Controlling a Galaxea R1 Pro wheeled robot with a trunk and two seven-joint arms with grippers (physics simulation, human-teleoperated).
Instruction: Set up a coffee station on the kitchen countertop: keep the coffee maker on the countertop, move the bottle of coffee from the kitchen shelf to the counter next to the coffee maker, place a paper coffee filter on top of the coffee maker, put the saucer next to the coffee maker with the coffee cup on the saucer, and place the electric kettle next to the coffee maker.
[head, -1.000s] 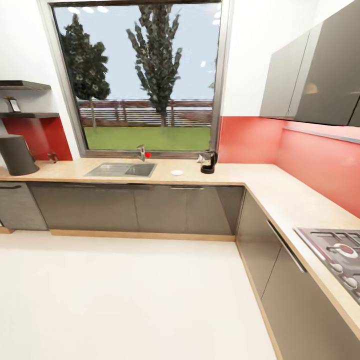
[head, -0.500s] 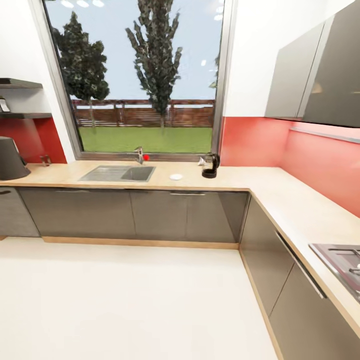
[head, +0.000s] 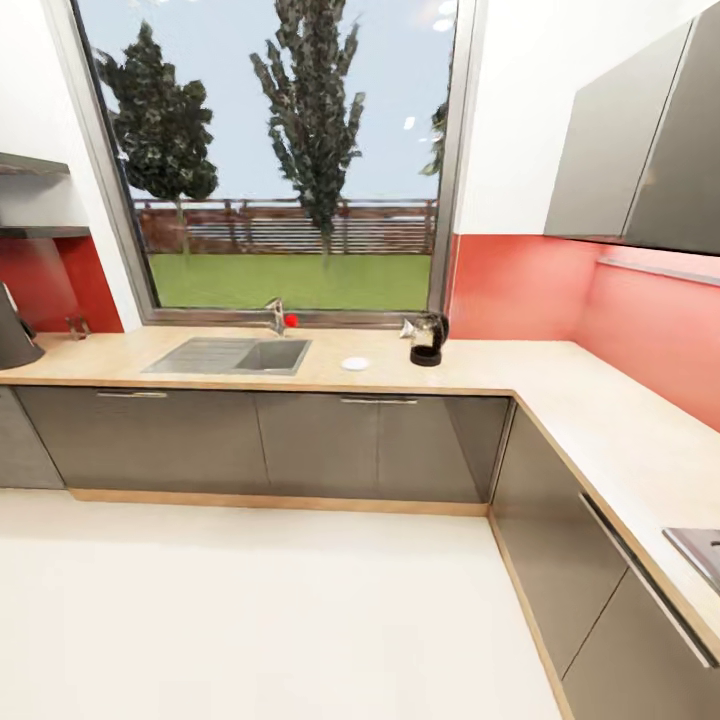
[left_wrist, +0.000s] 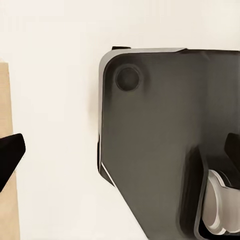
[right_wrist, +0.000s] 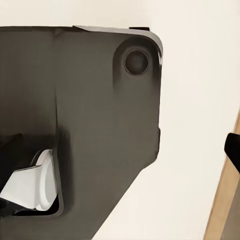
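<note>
No writing is legible. One electric kettle (head: 427, 339) and one saucer (head: 354, 364) sit on the surface (head: 560, 390); each gripper's state cannot be told.

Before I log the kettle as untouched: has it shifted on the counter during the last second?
No. The electric kettle stands right of the saucer and sink as before; the whole view shifted, so the camera moved.

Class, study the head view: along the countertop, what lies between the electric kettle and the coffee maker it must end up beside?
The saucer, then the inset sink with its faucet, lie between the electric kettle and the coffee maker.
</note>
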